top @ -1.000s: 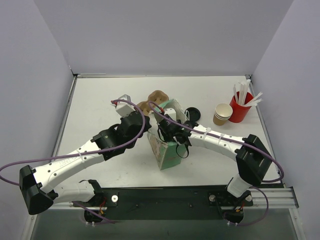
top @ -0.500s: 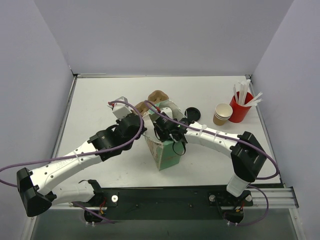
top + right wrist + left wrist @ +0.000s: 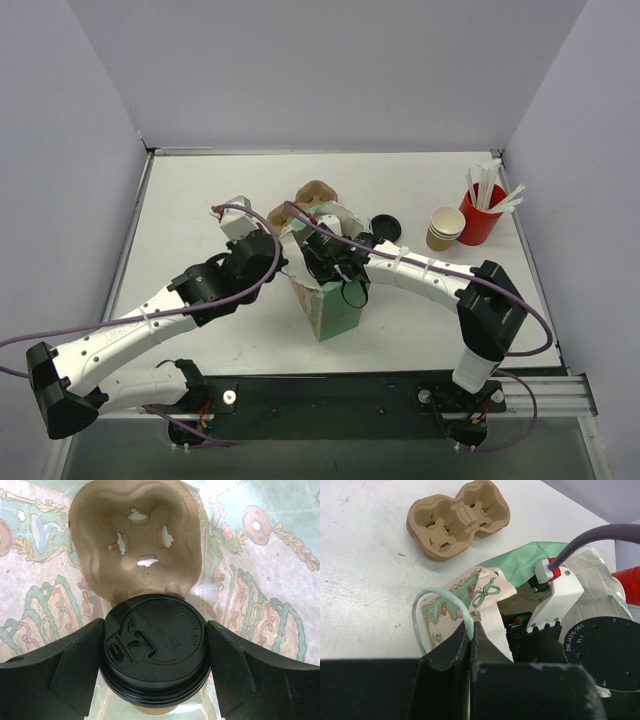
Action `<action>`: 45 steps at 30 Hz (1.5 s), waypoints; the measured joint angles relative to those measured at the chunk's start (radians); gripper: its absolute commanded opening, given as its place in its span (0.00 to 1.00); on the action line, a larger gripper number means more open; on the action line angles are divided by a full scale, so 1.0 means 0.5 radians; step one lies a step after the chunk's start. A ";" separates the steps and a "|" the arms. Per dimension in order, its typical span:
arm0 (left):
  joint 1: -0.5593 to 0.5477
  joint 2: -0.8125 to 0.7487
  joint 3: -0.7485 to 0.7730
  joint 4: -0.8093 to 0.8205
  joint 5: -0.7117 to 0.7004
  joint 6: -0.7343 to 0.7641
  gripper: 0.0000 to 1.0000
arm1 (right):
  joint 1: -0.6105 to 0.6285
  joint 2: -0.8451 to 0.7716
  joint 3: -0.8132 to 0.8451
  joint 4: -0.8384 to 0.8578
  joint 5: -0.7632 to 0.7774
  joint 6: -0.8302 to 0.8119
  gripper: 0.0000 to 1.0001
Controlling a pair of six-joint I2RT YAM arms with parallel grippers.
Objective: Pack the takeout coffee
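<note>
The surface point(image 3: 200, 200) carried, at its centre, a green printed paper bag point(image 3: 335, 312) that stood upright with its mouth open. The bag's rim at 9 o'clock was pinched by the left end effector point(image 3: 470, 630), which was closed to a narrow slit on the paper. The right end effector point(image 3: 154, 647) was lowered inside the bag and clamped on the takeout coffee point(image 3: 155, 711), a brown cup under a black lid point(image 3: 150, 635). A pulp carrier point(image 3: 135, 545) lay on the bag floor at 12 o'clock of the cup. Its near well was hidden beneath the lid. A second carrier point(image 3: 315, 192) lay on the surface at 12 o'clock of the bag. Spare brown cups point(image 3: 443, 228) and a red cup point(image 3: 480, 222) of sticks stood at 2 o'clock.

Three faults were judged possible.

1. If the cup were released off-centre, it could be seated on the well's edge and left tilted.
2. If the pinched rim slipped, the mouth could be closed onto the right wrist and the bag dragged on withdrawal.
3. If the cup were squeezed too hard, the lid could be popped off.
</note>
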 measured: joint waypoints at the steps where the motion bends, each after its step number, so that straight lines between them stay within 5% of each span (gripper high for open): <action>1: 0.000 0.000 0.000 0.000 0.001 0.005 0.00 | 0.000 0.000 0.000 -0.001 -0.001 0.000 0.03; 40: 0.002 -0.002 -0.024 0.021 0.014 0.034 0.00 | -0.004 -0.038 -0.062 0.055 -0.010 0.003 0.03; 45: 0.002 -0.002 -0.024 0.024 0.015 0.040 0.00 | -0.002 -0.050 -0.046 0.021 -0.013 0.011 0.12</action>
